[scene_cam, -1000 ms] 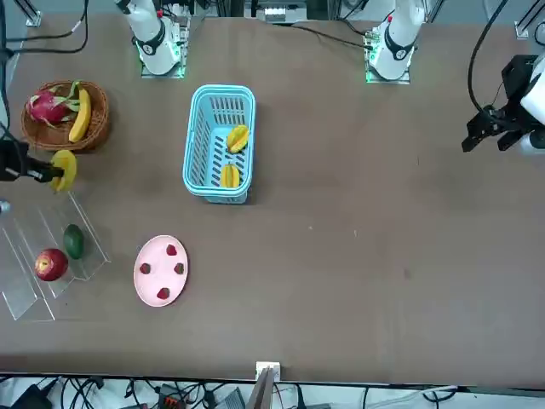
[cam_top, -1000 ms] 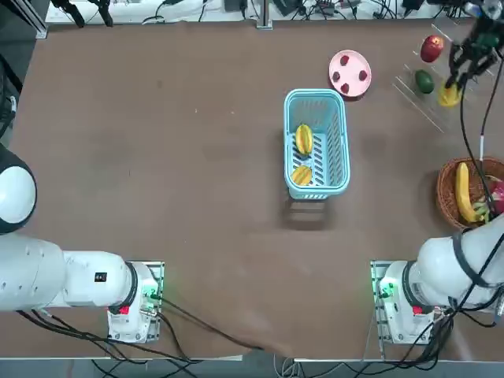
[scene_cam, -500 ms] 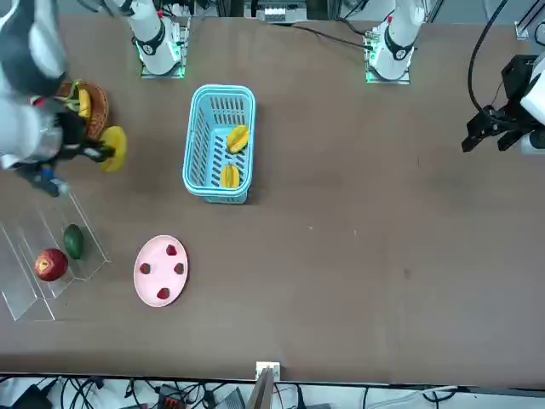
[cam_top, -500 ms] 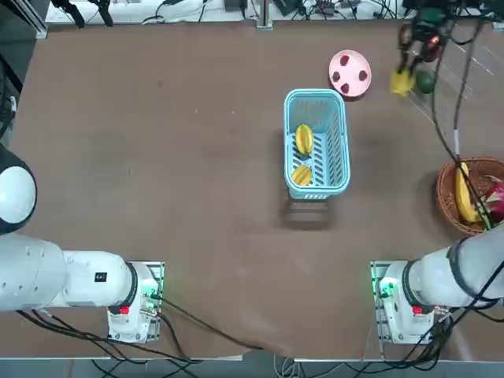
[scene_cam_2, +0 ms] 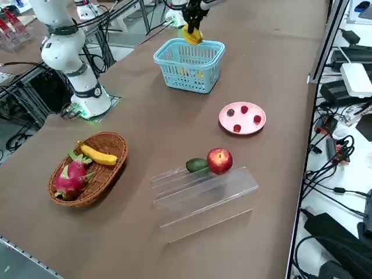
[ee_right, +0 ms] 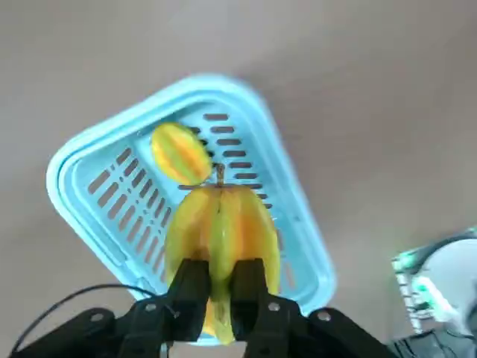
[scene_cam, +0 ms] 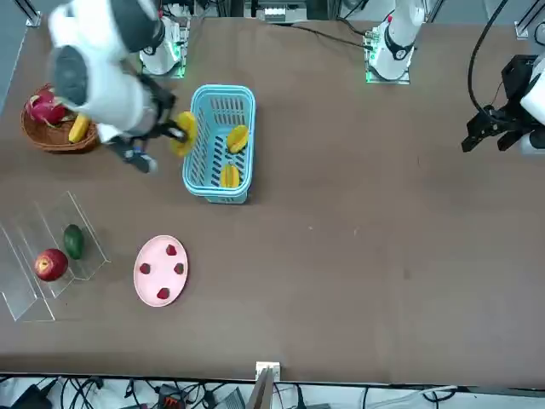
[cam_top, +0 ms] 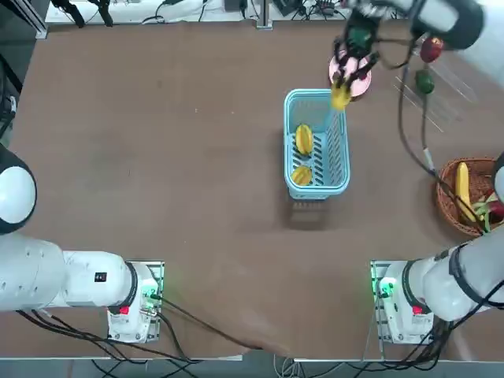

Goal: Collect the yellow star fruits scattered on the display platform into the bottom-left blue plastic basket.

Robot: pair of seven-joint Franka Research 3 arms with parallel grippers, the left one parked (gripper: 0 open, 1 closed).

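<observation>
My right gripper (cam_top: pixel 342 85) is shut on a yellow star fruit (cam_top: pixel 340 97), held in the air over the far rim of the blue plastic basket (cam_top: pixel 345 157). The wrist view shows my fingers (ee_right: pixel 190 280) pinching the fruit (ee_right: pixel 220 224) above the basket (ee_right: pixel 97 216). Two more star fruits (cam_top: pixel 303 139) (cam_top: pixel 302 175) lie inside the basket (scene_cam: pixel 194 158). The clear display platform (scene_cam: pixel 34 234) (scene_cam_2: pixel 203 195) holds a red apple (scene_cam: pixel 51 264) and a green fruit (scene_cam: pixel 74 241), and no star fruit shows on it.
A pink plate (scene_cam: pixel 160 270) with small red pieces lies between the blue basket and the platform. A round wicker basket (scene_cam_2: pixel 87 168) with a banana and a dragon fruit stands near my right arm's base. Cables run along the table's far edge.
My right arm has carried the star fruit from beside the display platform, past the pink plate, to above the blue basket's far end. The fruits in the basket have not moved.
</observation>
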